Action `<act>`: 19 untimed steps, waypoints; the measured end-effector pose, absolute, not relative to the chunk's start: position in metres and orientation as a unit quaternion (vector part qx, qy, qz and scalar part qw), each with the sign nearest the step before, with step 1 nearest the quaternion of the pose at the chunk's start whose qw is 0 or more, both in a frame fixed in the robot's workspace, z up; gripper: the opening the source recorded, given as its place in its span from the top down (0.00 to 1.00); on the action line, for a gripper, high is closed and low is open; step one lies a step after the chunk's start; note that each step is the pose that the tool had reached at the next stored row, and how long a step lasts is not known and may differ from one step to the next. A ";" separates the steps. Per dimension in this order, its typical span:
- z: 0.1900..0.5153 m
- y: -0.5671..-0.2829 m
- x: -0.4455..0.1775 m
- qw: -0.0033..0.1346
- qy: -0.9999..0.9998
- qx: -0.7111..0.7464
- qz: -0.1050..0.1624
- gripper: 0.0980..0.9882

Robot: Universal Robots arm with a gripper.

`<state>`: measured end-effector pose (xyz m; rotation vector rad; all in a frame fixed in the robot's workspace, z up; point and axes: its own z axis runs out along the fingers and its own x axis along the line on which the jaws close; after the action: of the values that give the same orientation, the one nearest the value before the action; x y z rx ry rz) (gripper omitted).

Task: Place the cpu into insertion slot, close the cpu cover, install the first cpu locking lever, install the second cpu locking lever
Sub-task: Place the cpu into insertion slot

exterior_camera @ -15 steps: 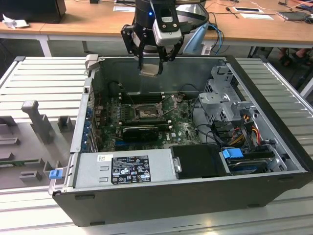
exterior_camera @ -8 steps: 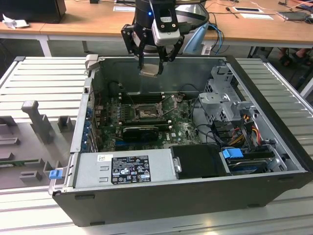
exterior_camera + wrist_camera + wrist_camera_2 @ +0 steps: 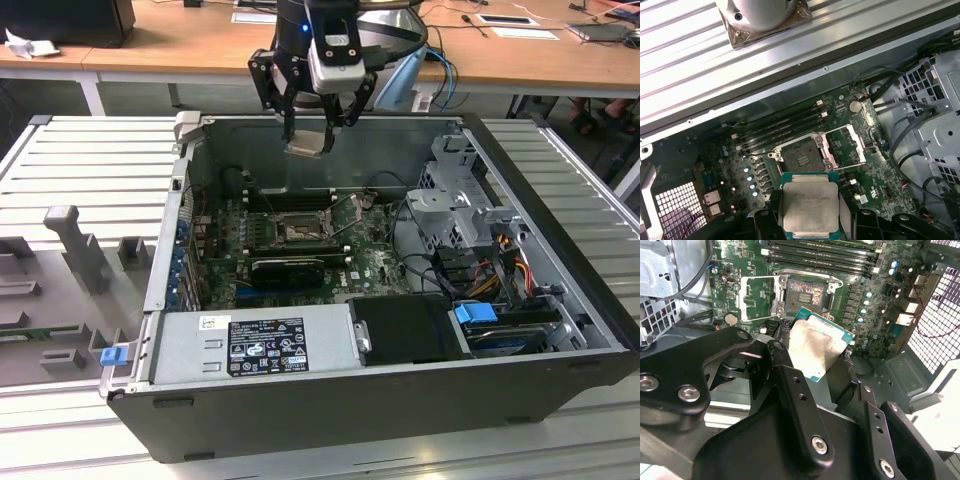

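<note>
Ribbed grey metal forms the counter (image 3: 80, 160) under an open computer case (image 3: 400, 400) lying on its side; at the exterior view's left, grey moulded fixtures (image 3: 75, 250) stand on the counter beside the case; inside, a grey power supply (image 3: 250, 345) sits along the near wall, with the green motherboard (image 3: 375, 265) behind it; on that board the insertion slot (image 3: 298, 232) lies bare, its dark socket uncovered, and in the first wrist view the cpu cover (image 3: 858, 145) stands swung open beside it; above the far wall of the case hangs the pincer (image 3: 316, 130), its black fingers clamped on the cpu (image 3: 307, 143), which is tilted and well clear of the slot; toward the exterior view's right, a metal drive cage (image 3: 455, 190) and coloured cables (image 3: 500, 250) sit inside the case.
</note>
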<state>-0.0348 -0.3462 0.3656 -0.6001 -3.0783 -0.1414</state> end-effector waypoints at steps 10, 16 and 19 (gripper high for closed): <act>0.365 -0.346 -0.035 0.000 -0.976 -0.211 -0.045 0.51; 0.365 -0.346 -0.035 -0.001 -0.972 -0.229 -0.045 0.51; 0.362 -0.346 -0.035 -0.001 -0.971 -0.235 -0.045 0.51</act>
<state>-0.0348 -0.3462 0.3622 -0.7378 -3.0522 -0.1418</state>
